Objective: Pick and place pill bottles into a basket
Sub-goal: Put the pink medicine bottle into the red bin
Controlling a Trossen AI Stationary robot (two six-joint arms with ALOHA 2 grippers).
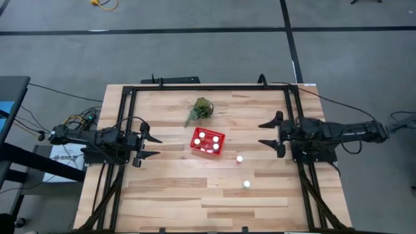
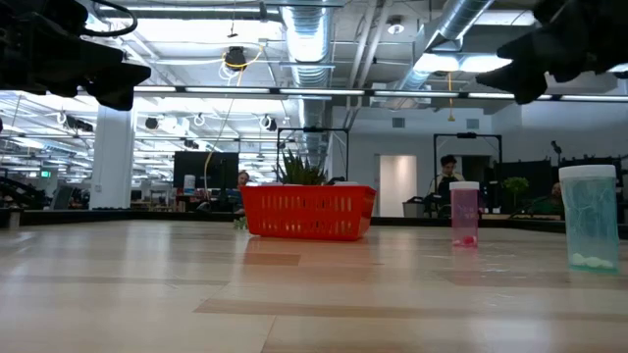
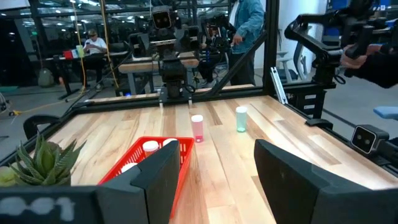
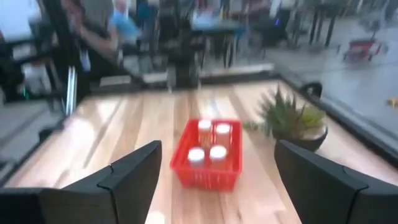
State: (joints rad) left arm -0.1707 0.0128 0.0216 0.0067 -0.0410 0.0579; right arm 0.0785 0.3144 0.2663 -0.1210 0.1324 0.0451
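— Where's the basket from your seat?

— I see the small red square plastic basket with perforated sides (image 1: pixel 208 142) near the middle of the pale wooden plank table (image 1: pixel 169 188), a little toward its far edge. Four white-capped pill bottles (image 4: pixel 208 144) stand upright inside it, two by two.

— And the rest of them?

— Two are out on the bare wood toward the right arm's side: a pink-tinted translucent pill bottle (image 1: pixel 239 158) near the basket, and a green-tinted translucent pill bottle (image 1: pixel 247 184) farther toward the near edge. Both stand upright, apart from each other and from the basket.

— Anything in the way?

— A small green spiky plant (image 1: pixel 201 108) sits just beyond the basket's far corner; I cannot tell whether they touch. A black metal frame (image 1: pixel 208 86) runs round the tabletop. Nothing lies between the right arm and the loose bottles.

— Pincers?

— The left gripper (image 1: pixel 152 145) hangs above the table's left side with its fingers half open, holding nothing. The right gripper (image 1: pixel 268 134) hangs off the right side, open wider and empty. People show in the room behind, well away from the table.
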